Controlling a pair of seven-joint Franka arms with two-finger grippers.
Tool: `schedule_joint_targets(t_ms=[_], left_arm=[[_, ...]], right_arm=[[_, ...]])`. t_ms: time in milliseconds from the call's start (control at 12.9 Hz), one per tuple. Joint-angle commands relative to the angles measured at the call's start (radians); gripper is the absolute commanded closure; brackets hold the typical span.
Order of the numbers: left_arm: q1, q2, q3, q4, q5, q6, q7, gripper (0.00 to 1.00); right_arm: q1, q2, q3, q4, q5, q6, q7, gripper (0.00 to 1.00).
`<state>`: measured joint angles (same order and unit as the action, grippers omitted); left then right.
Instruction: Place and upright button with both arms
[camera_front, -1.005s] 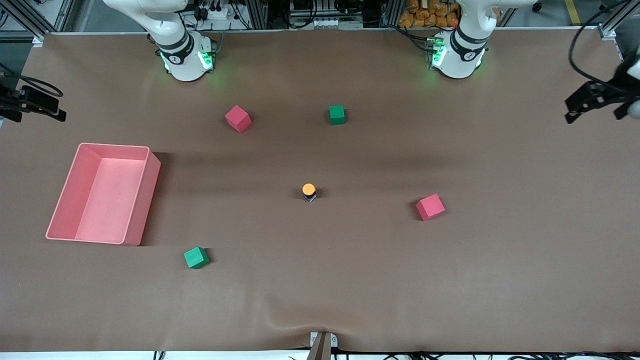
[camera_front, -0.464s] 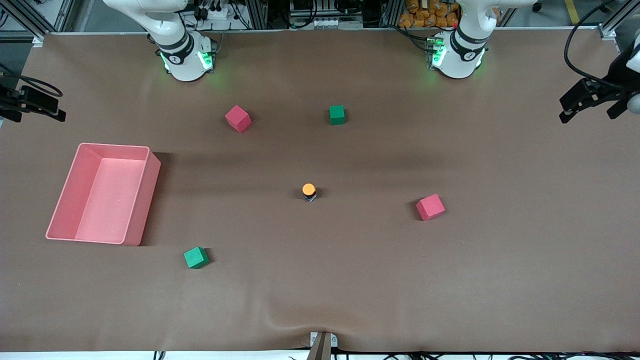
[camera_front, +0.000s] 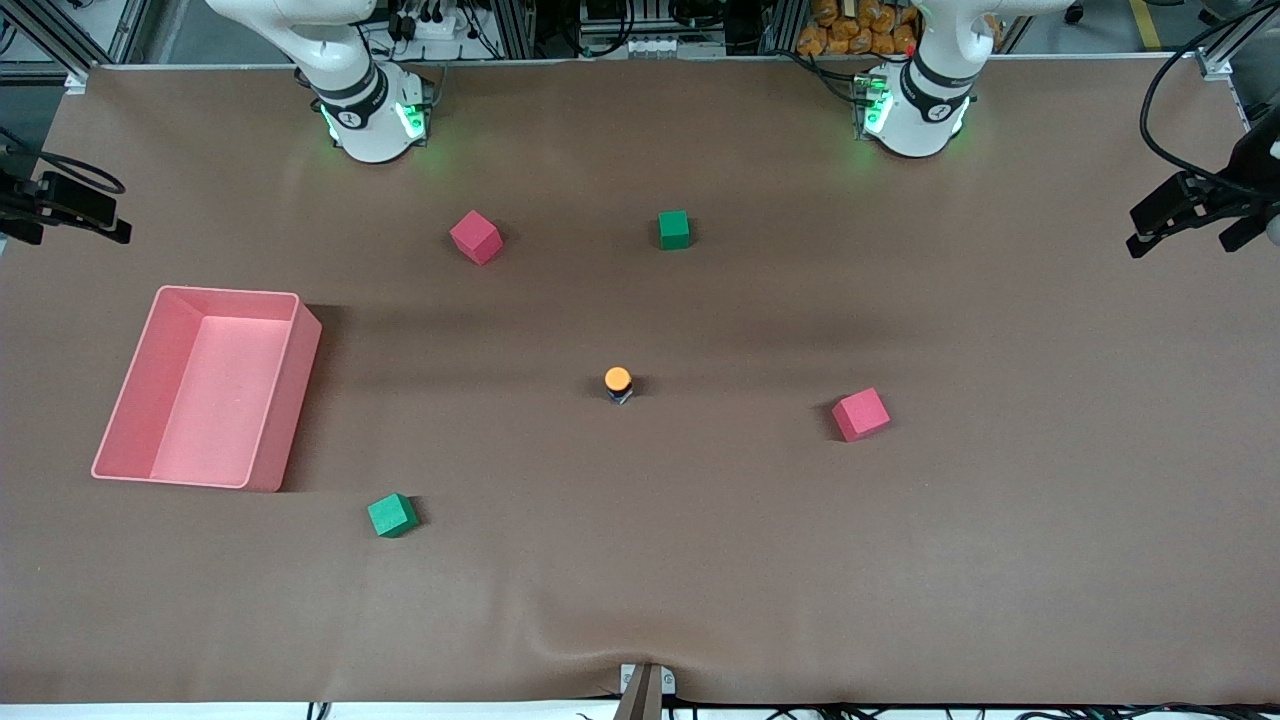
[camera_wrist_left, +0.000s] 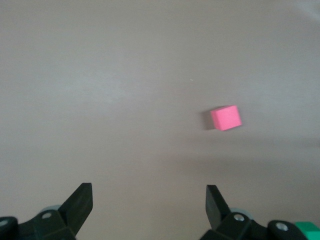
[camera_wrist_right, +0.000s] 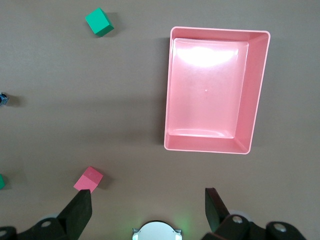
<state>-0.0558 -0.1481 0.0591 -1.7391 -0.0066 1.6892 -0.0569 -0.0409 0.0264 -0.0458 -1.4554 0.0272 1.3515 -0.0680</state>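
Observation:
The button (camera_front: 618, 383) stands upright mid-table, its orange cap on top of the short dark body. In the right wrist view only a sliver of the button (camera_wrist_right: 2, 98) shows at the picture's edge. My left gripper (camera_front: 1178, 244) hangs over the left arm's end of the table, well away from the button. It is open and empty (camera_wrist_left: 148, 200). My right gripper (camera_front: 84, 238) hangs over the right arm's end of the table, also open with nothing between its fingers (camera_wrist_right: 148, 205).
A pink bin (camera_front: 280, 400) sits empty toward the right arm's end. Red cubes (camera_front: 475, 237) (camera_front: 860, 414) and green cubes (camera_front: 674, 229) (camera_front: 392, 515) are scattered around the button. The left wrist view shows one red cube (camera_wrist_left: 226, 118).
The left gripper has swayed a little over its end of the table, ending slightly lower. The button, the cubes and the right gripper have not moved.

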Motion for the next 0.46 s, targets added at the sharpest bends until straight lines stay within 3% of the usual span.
schedule_joint_targets(t_ms=[0,386], left_arm=[[0.008,0.008,-0.001,0.021,-0.041,-0.022,0.017,0.00],[0.002,0.008,-0.001,0.021,-0.039,-0.022,0.022,0.00]], right_arm=[[-0.002,0.003,-0.002,0.009,-0.003,-0.003,-0.003,0.00],[-0.007,0.007,-0.002,0.007,0.014,0.014,-0.001,0.00]])
